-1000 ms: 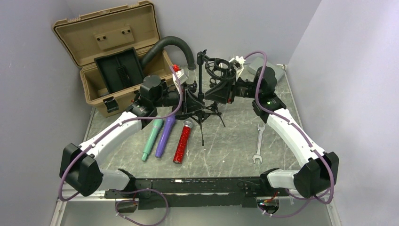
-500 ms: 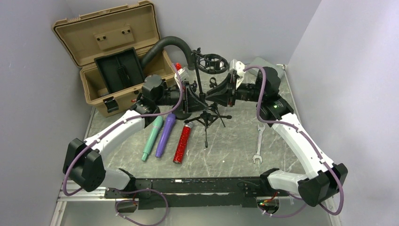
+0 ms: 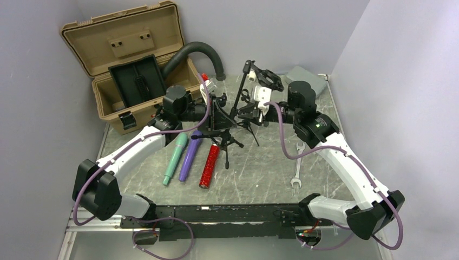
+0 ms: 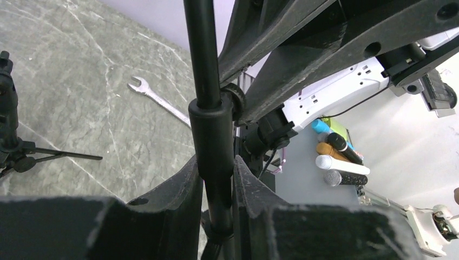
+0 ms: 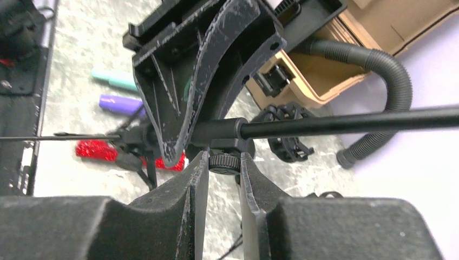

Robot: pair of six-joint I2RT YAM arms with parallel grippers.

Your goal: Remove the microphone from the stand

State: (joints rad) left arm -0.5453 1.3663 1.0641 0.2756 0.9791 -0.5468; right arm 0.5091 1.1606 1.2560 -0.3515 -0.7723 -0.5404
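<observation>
The black microphone stand (image 3: pixel 238 96) is tilted, its top leaning right and its tripod legs (image 3: pixel 225 143) off to the left. Its shock mount (image 3: pixel 266 76) at the top looks empty. My left gripper (image 3: pixel 220 111) is shut on the stand's pole (image 4: pixel 202 59), as the left wrist view (image 4: pixel 215 173) shows. My right gripper (image 3: pixel 244 114) is shut on a knurled knob (image 5: pixel 224 162) at the pole's collar. A teal microphone (image 3: pixel 175 160), a purple one (image 3: pixel 189 156) and a red glitter one (image 3: pixel 209 164) lie on the table.
An open tan case (image 3: pixel 130 65) stands at the back left, with a black corrugated hose (image 3: pixel 201 52) arching out of it. A wrench (image 3: pixel 296 168) lies right of centre. A grey box (image 3: pixel 301 72) sits at the back right.
The stand has tipped over: its top with the shock mount swung right and its legs swung left and forward. My right gripper has turned.
</observation>
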